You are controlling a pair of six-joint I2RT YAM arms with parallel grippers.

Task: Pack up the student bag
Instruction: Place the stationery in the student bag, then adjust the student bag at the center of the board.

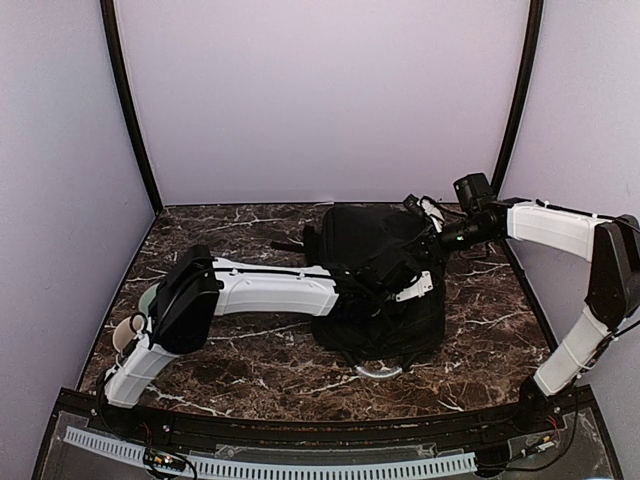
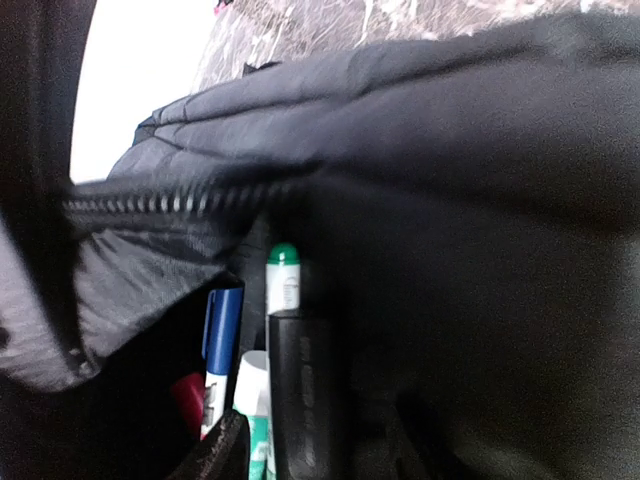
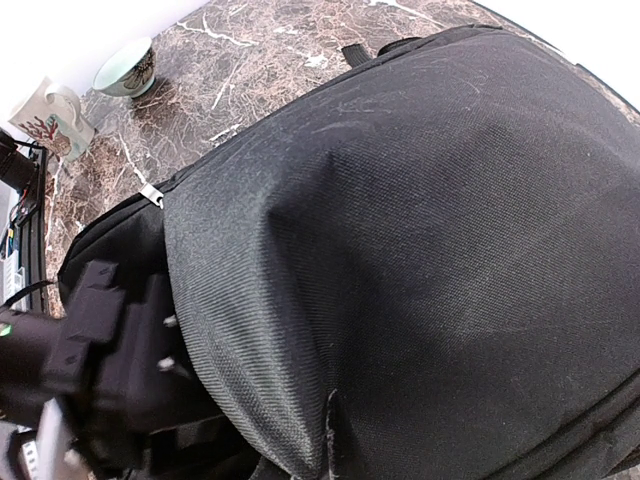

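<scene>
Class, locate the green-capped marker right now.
Left wrist view: the green-capped marker stands inside the student bag, below its zipper, right of the blue pen.

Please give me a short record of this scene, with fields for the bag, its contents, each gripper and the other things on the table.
bag: bag, black, mid-table, open
inside: blue marker and green-capped marker, next to each other
left gripper: left gripper inside the opening; open or shut unclear
right gripper: right gripper shut, seems to pinch fabric at the bag's far right edge
others: mug and bowl near the left edge of the table
</scene>
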